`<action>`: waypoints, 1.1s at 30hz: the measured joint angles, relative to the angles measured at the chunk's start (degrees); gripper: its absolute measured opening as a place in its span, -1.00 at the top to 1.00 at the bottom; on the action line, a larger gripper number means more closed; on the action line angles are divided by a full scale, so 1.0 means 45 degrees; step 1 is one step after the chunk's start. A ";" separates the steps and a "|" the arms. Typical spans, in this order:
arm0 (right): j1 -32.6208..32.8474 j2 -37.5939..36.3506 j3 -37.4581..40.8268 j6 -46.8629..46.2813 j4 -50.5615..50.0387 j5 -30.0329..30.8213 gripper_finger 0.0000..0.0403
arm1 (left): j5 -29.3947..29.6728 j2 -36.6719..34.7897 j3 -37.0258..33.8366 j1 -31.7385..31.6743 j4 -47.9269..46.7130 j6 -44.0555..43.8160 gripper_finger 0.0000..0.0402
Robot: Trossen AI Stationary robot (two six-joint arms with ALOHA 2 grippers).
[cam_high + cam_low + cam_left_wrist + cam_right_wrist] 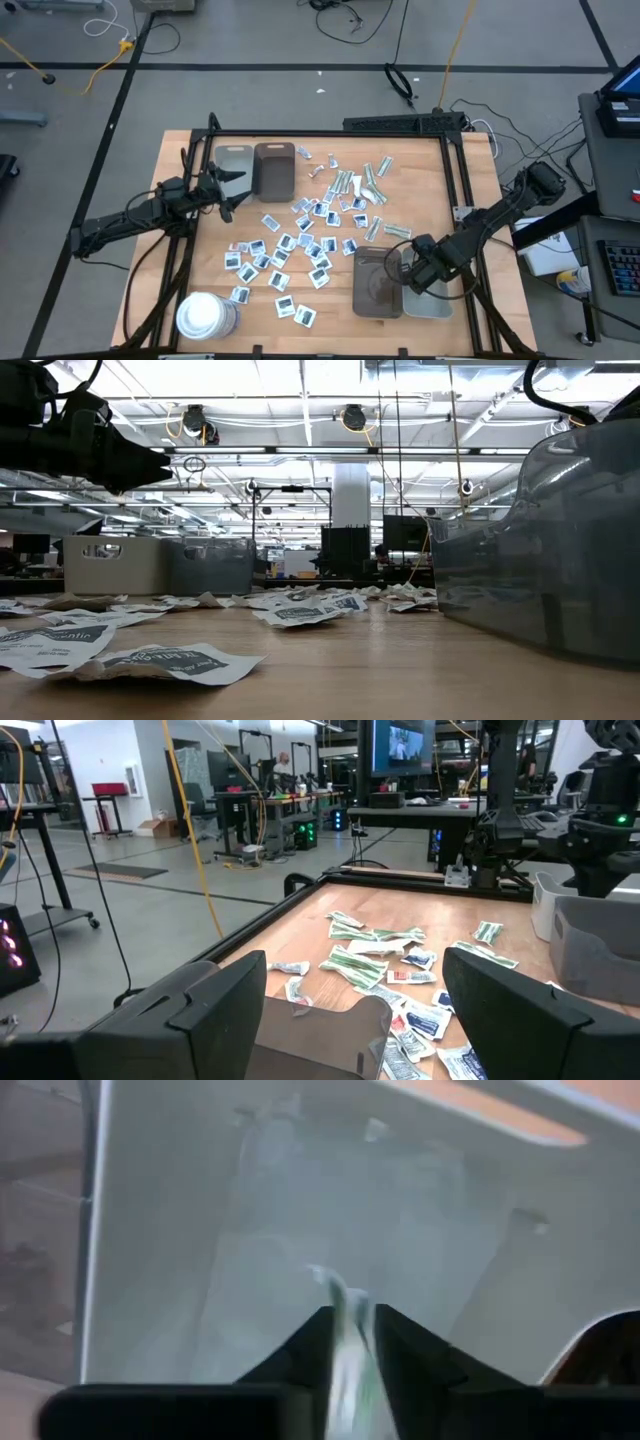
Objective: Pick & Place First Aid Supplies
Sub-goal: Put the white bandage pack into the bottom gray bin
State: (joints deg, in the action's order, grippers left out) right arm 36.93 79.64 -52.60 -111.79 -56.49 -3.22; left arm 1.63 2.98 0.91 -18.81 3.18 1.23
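Right claw [418, 272] is low over the grey tray [432, 303] at the table's [480, 330] near right corner, beside the brown tray [372, 290]. In the right wrist view its fingers [310, 1340] sit close on either side of a pale green wrapped strip [345, 1340], strip between the tips, above the grey tray floor. Can't tell if the grip is tight or loosening.

Left claw [228, 190] is spread wide, nothing in it, hovering by the second grey tray [233, 160] and brown tray [274, 168] at the far left.

White packets [270, 250] lie scattered mid-table, more green strips [365, 180] toward the far side. White cylinder [205, 315] stands at the near left corner.
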 joint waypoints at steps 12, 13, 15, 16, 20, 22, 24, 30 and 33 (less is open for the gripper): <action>-0.0227 -0.0338 -0.0525 0.1512 -0.0270 0.0029 0.01 | 0.0000 0.0000 0.0000 -0.0001 0.0000 0.0000 -0.52; -0.0328 -0.0419 -0.0632 0.1903 -0.0393 0.0034 0.01 | 0.0000 0.0000 0.0000 -0.0003 0.0000 0.0000 -0.52; -0.0559 -0.0576 -0.0820 0.2846 -0.0578 0.0029 0.03 | 0.0000 0.0000 0.0000 -0.0001 0.0000 0.0000 -0.52; -0.0699 -0.0625 -0.0923 0.3364 -0.0629 0.0029 0.04 | 0.0000 0.0000 0.0000 -0.0005 0.0000 0.0000 -0.52; -0.1297 -0.0801 -0.1246 0.6224 -0.0671 -0.0023 0.09 | 0.0000 0.0000 0.0000 -0.0001 0.0000 0.0000 -0.52; -0.1627 -0.0848 -0.1382 0.8192 -0.0666 -0.0352 0.11 | -0.0002 0.0000 0.0000 -0.0001 0.0000 0.0000 -0.52; -0.1937 -0.0865 -0.1482 1.0056 -0.0676 -0.0899 0.13 | 0.0000 0.0000 0.0000 0.0000 0.0000 0.0000 -0.52; -0.2623 -0.0944 -0.1515 1.4054 -0.0720 -0.2006 0.15 | 0.0000 0.0000 -0.0004 -0.0002 0.0000 0.0000 -0.52; -0.2851 -0.1162 -0.1515 1.5505 -0.0715 -0.1998 0.15 | 0.0000 0.0000 0.0000 -0.0004 0.0000 0.0000 -0.52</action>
State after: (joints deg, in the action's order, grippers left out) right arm 24.10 74.40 -59.42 -42.01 -59.71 -12.22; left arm 1.63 2.98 0.91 -18.83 3.18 1.23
